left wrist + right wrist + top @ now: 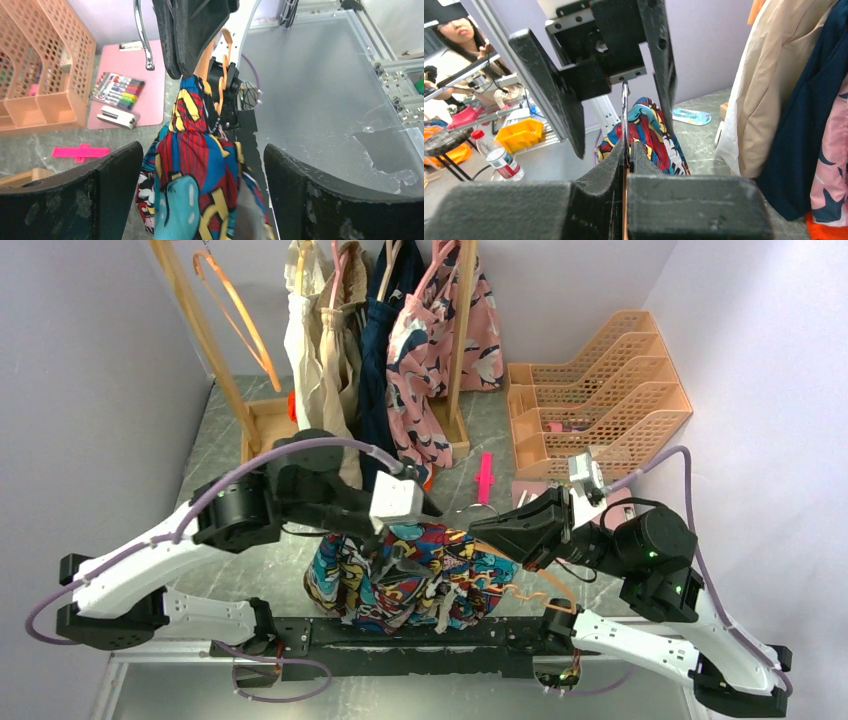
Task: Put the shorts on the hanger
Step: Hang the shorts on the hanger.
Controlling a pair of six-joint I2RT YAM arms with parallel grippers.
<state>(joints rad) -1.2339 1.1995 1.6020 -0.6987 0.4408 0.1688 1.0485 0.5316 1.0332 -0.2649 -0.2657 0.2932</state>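
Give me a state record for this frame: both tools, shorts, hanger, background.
left tool: open, one finger on each side of the shorts, not gripping
right tool: shut on the hanger, just below its hook
shorts: bunched, draped over the hanger
hanger: held up by the right tool alone
background: rack with hung garments, organizer on the far right

On the grey marbled table (225, 440), a wooden rack (458, 350) at twelve o'clock carries a beige garment (312, 340), a navy one (383, 350) and a pink floral one (425, 350) side by side. A peach mesh file organizer (600, 390) stands at two o'clock, and a pink strip (485, 478) lies flat just toward one o'clock of centre. In the left wrist view, a pink clipboard (112, 62) at ten o'clock bears a pack of markers (119, 91) and a white stapler (117, 117).
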